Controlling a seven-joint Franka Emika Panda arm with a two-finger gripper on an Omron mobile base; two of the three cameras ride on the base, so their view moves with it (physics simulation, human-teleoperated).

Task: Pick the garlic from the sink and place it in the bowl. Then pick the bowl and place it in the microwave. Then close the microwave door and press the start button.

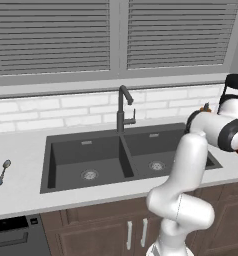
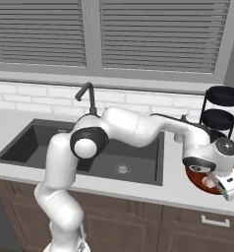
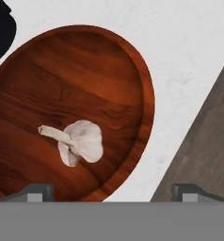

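The garlic (image 3: pixel 81 141) lies on its side inside the reddish-brown wooden bowl (image 3: pixel 85 70), a little off its middle. The bowl (image 2: pixel 193 176) stands on the white counter to the right of the dark double sink (image 2: pixel 50 142). My gripper (image 3: pixel 115 190) hangs above the bowl's near rim, open, its fingertips (image 3: pixel 36 192) spread wide with nothing between them. In the right base view the hand (image 2: pixel 226 184) covers part of the bowl. Both basins of the sink (image 1: pixel 66 155) hold nothing. The microwave and its door are out of view.
A black tiered rack (image 2: pixel 222 106) stands just behind the bowl. The tall dark faucet (image 1: pixel 123 107) rises behind the sink divider. A spoon (image 1: pixel 3 171) lies on the counter far to the left. The counter's front edge and wooden cabinet fronts (image 3: pixel 203 150) run close beside the bowl.
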